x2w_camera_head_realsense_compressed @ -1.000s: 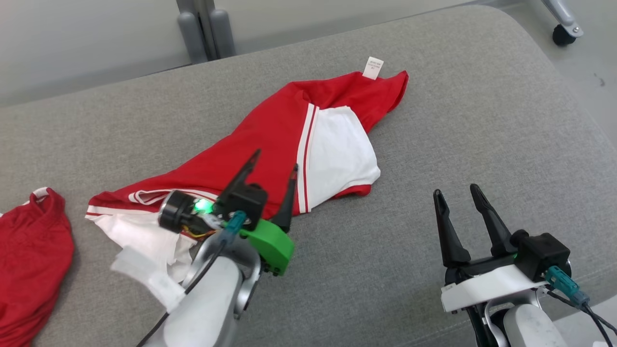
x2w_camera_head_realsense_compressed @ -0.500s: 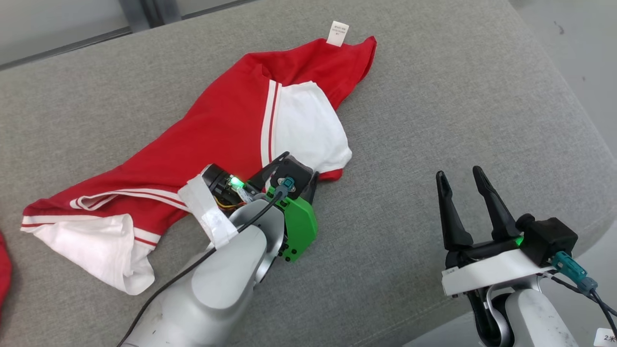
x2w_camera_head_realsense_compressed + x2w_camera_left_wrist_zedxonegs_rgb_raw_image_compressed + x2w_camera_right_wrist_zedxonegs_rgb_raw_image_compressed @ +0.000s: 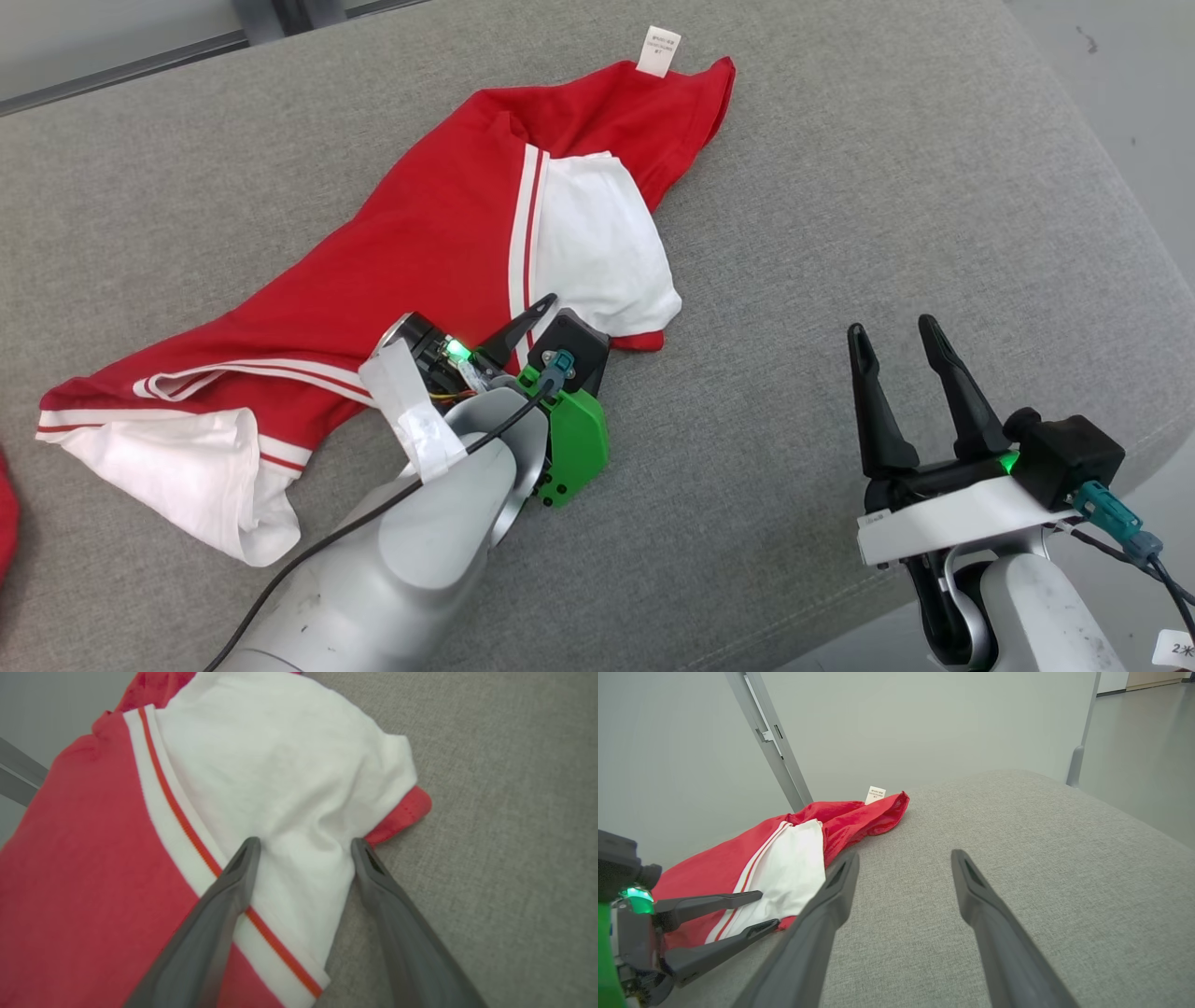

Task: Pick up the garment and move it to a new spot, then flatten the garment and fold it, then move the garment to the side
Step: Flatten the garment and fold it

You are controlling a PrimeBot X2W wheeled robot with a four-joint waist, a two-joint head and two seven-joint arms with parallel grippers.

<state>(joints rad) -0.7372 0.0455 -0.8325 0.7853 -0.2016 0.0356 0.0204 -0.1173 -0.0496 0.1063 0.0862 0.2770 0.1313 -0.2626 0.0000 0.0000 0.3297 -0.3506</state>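
Head view puts the right pincer [image 3: 892,325] nearest, at 4 o'clock. Its fingers are spread wide over the bare grey cushion [image 3: 840,187] and hold nothing. The left pincer [image 3: 569,327] is a little farther in, near the centre, at the 6 o'clock edge of the garment [image 3: 420,243]. This is a red shirt with white sleeves, lying crumpled on the cushion from 8 o'clock up to 12 o'clock.

The left wrist view shows the left pincer [image 3: 304,842] wide open too. Its two tips sit down on the white sleeve [image 3: 280,765] near its edge, and a ridge of cloth rises between them. The red hem [image 3: 406,812] peeks out just beside the tip on that view's right. Nothing is gripped yet.

I judge this to be just before the grasp. The next move calls for closing the left fingers on that ridge of sleeve. They should catch enough layers that the cloth does not slip out, and only then lift. Flattening and folding lie ahead. The right pincer will likely need to reach in toward 10 o'clock for a second hold.

As for writing, a small white sticker [image 3: 1174,647] at 5 o'clock shows a "2" and a cut-off character. Farthest off, at 12 o'clock, a white label [image 3: 658,49] sticks out of the garment's edge. Its print is too small to read in either view, including the right wrist view [image 3: 876,794].
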